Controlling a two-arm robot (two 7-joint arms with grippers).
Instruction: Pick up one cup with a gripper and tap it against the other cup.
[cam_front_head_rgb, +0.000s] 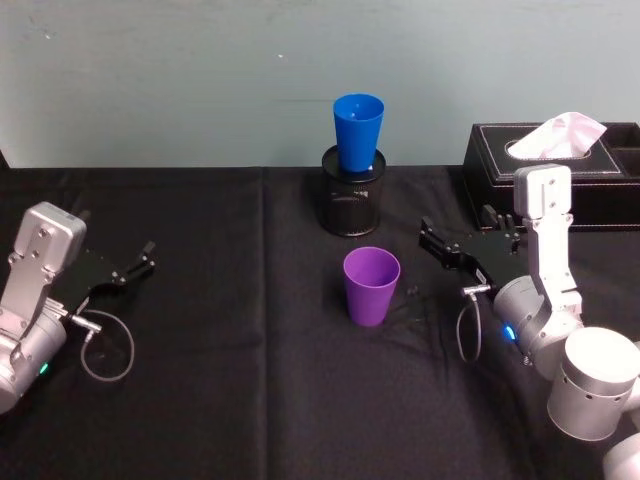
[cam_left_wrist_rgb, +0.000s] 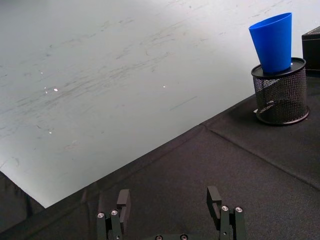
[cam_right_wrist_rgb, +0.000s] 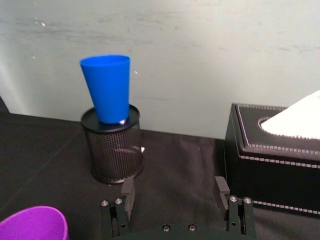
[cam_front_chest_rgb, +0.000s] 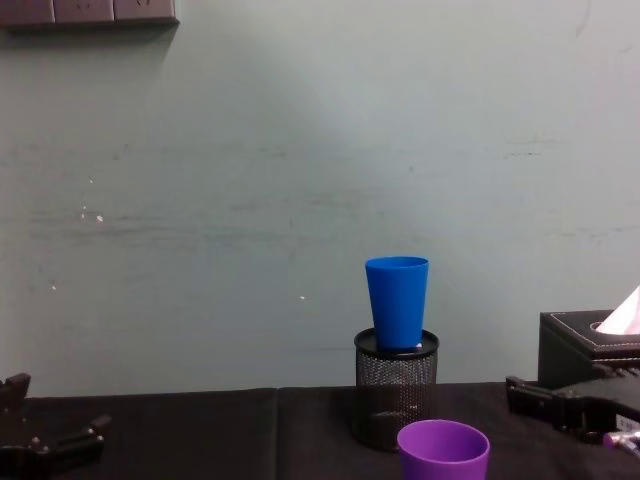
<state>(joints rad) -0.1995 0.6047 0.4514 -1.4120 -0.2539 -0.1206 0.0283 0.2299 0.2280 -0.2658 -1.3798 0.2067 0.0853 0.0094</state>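
Purple cup (cam_front_head_rgb: 372, 286) upright near centre of the black cloth (cam_front_head_rgb: 230, 400), untouched; blue cup (cam_front_head_rgb: 358, 132) perched on the mesh pen holder (cam_front_head_rgb: 353, 200) just beyond it. Right gripper (cam_front_head_rgb: 447, 247) just right of the purple cup, jaws spread, grasping nothing. Left gripper (cam_front_head_rgb: 133, 266) parked far left, also spread and empty. Likely trouble — nudging the light purple cup over on approach, or tapping too hard and toppling the blue cup off its perch.

From my console this reads as an office-style test bench: a table under a black cloth (cam_front_head_rgb: 200, 400) pushed against a scuffed pale green wall (cam_front_chest_rgb: 250, 200). On the cloth, a black mesh pen holder (cam_front_head_rgb: 352, 205) stands near the wall, with a black leather-look tissue box (cam_front_head_rgb: 590, 180) to its right.
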